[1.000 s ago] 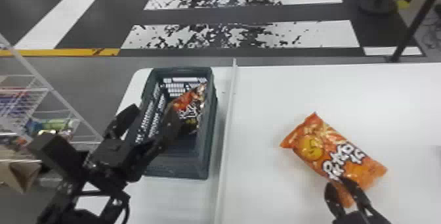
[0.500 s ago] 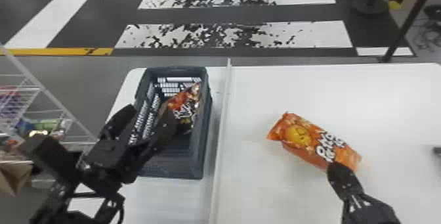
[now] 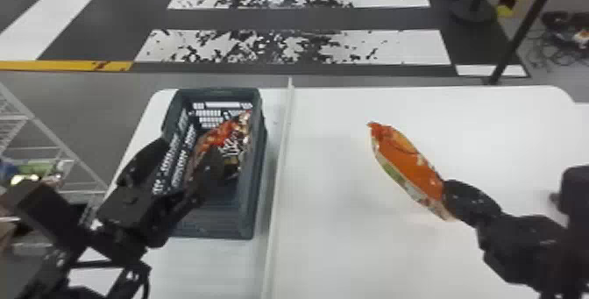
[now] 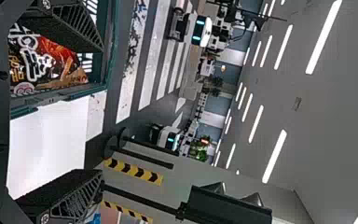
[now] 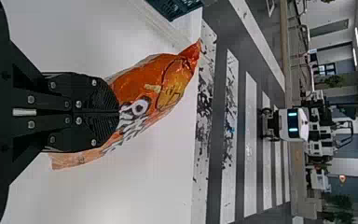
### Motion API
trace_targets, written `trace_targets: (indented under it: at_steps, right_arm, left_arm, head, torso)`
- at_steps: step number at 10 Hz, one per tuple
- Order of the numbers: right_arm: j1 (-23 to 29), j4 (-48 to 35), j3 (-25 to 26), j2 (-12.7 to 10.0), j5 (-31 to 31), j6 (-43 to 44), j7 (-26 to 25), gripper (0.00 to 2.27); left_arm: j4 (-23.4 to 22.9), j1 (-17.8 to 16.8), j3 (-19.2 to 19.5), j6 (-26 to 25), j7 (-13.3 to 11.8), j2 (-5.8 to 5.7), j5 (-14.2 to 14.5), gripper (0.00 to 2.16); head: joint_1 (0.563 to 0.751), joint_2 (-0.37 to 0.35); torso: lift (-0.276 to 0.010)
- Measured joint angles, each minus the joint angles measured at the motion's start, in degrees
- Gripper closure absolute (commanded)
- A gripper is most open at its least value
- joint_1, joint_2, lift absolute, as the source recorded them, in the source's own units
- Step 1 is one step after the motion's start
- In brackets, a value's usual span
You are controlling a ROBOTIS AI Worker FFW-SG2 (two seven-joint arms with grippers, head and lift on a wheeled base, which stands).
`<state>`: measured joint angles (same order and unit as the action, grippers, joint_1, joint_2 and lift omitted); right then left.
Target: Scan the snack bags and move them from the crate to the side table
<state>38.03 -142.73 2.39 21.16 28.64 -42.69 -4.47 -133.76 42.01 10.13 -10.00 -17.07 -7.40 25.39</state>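
The orange snack bag [image 3: 407, 162], right of centre in the head view, is pinched in the right gripper's [image 5: 119, 112] jaws over the counter [image 3: 328, 254]. Scanning seems in hand; next, its code probably needs turning into view. Since the earlier frame, the bag has tipped nearly edge-on. Another bag [image 3: 219, 138] lies in the crate [image 3: 258, 179], left of centre, beneath the left gripper's [image 3: 188, 151] spread jaws.

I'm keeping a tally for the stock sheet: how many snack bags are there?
2: an orange bag in the right gripper, and a red-and-black bag inside the crate. More may be hidden inside.
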Motion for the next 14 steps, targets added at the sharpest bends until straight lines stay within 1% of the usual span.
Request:
trace_targets:
  at_steps: [1, 3, 4, 5, 7, 8, 9, 10, 11, 12, 13, 14]
  right_arm:
    - [-0.5, -1.3, 4.4, -2.3, 7.9, -4.1, 0.0, 2.24]
    - [-0.8, -1.5, 12.8, -8.0, 25.7, -11.2, -0.9, 2.24]
    - [-0.8, -0.9, 15.8, -10.2, 32.7, -13.9, -3.4, 2.24]
    - [-0.8, 0.5, 17.7, -11.4, 36.8, -14.8, -6.2, 2.24]
    - [-1.8, 6.8, 20.6, -14.2, 38.3, -14.9, -8.9, 2.24]
    - [-2.7, 9.7, 22.3, -15.0, 38.1, -14.7, -10.0, 2.24]
    - [-3.4, 11.8, 24.3, -15.5, 37.9, -14.5, -10.4, 2.24]
    - [-4.1, 13.4, 26.5, -15.8, 37.9, -14.4, -10.6, 2.2]
    - [-5.1, 14.7, 28.6, -16.0, 37.5, -14.9, -10.7, 1.34]
    - [-6.7, 15.9, 30.4, -16.0, 36.3, -17.6, -9.9, 0.2]
    - [-8.4, 16.8, 31.9, -15.9, 34.2, -22.3, -8.0, 0.04]
    - [-9.3, 17.6, 33.1, -15.6, 32.3, -25.9, -5.6, 0.02]
  left_arm:
    - [0.0, 0.0, -0.4, -0.2, 0.0, -0.05, -0.4, 0.07]
    - [0.1, 0.0, -1.4, -0.5, 0.2, -0.12, -1.7, 0.07]
    - [0.2, -0.2, -2.3, -0.7, 0.6, -0.15, -2.8, 0.07]
    - [0.2, -0.4, -3.1, -0.9, 0.7, -0.16, -3.5, 0.07]
    - [0.2, -0.5, -3.7, -1.0, 0.7, -0.12, -4.3, 0.07]
    - [0.2, -0.5, -3.8, -1.0, 0.8, -0.08, -4.4, 0.07]
    - [0.3, -0.5, -4.0, -1.0, 0.8, -0.04, -4.6, 0.07]
    - [0.3, -0.5, -4.3, -1.0, 0.8, -0.01, -4.9, 0.07]
    - [0.1, -0.4, -4.8, -1.0, 1.0, 0.01, -5.2, 0.07]
    - [0.0, -0.4, -5.2, -1.0, 1.1, 0.02, -5.6, 0.07]
    - [0.0, -0.4, -5.5, -1.0, 1.1, 0.0, -5.9, 0.07]
    - [-0.1, -0.3, -5.8, -1.0, 1.0, -0.1, -6.1, 0.07]
  head:
    - [0.695, 0.053]
    - [0.695, 0.056]
    - [0.695, 0.054]
    - [0.695, 0.031]
    - [0.695, -0.04]
    - [0.695, -0.078]
    - [0.695, -0.101]
    - [0.695, -0.149]
    - [0.695, -0.192]
    - [0.695, -0.22]
    - [0.695, -0.227]
    - [0.695, -0.239]
  torso:
    - [-0.087]
    - [-0.087]
    - [-0.087]
    - [-0.087]
    - [-0.087]
    - [-0.087]
    - [-0.087]
    - [-0.087]
    - [-0.087]
    - [-0.087]
    - [-0.087]
    - [-0.087]
